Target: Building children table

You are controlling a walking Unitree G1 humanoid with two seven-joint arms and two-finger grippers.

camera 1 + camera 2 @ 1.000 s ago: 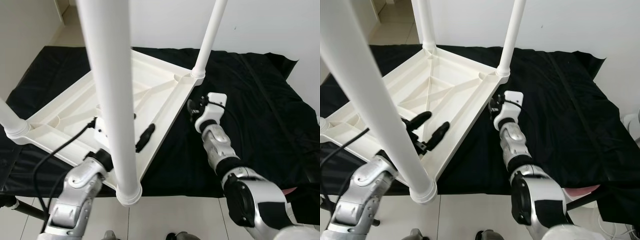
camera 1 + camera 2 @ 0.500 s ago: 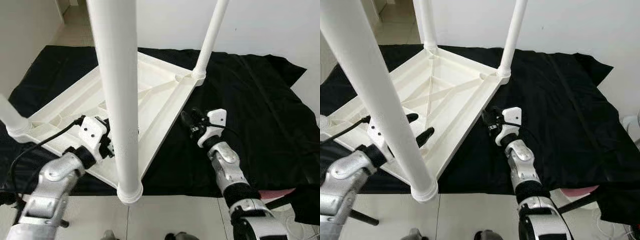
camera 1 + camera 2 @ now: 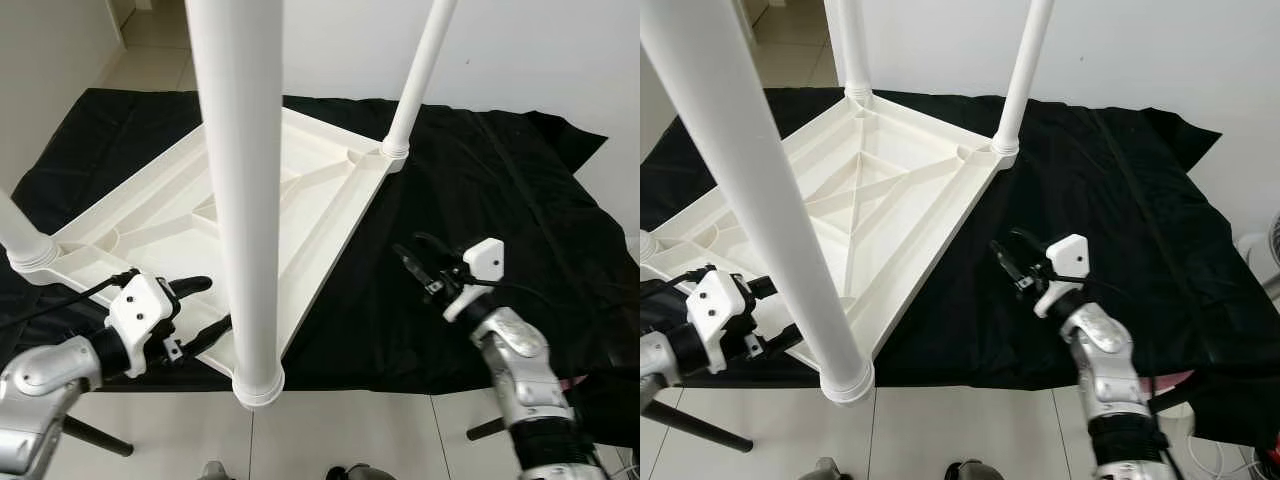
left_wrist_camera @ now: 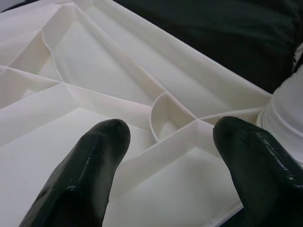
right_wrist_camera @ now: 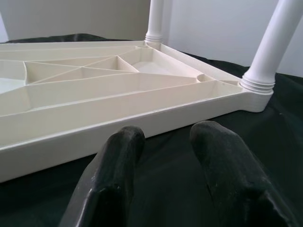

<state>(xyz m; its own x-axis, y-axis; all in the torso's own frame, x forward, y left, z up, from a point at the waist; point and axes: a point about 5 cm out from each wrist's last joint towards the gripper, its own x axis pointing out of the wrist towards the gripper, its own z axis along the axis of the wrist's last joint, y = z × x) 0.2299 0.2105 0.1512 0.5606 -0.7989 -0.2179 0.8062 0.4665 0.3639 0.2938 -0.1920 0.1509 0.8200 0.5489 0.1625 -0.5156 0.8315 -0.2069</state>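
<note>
1. Black cloth covers a workbench on the tiled floor against a white wall; on it lies the upturned white children's table, all four legs standing up from its corners.
2. My left gripper hangs with fingers spread and empty just off the table's near edge, the nearest leg just beside one fingertip.
3. My right gripper hovers over cloth, fingers parted and empty, the table's side rim just ahead of them.
4. I judge the next step is flipping it: take hold of opposite rims, lift evenly, and keep clear of the legs.
</note>
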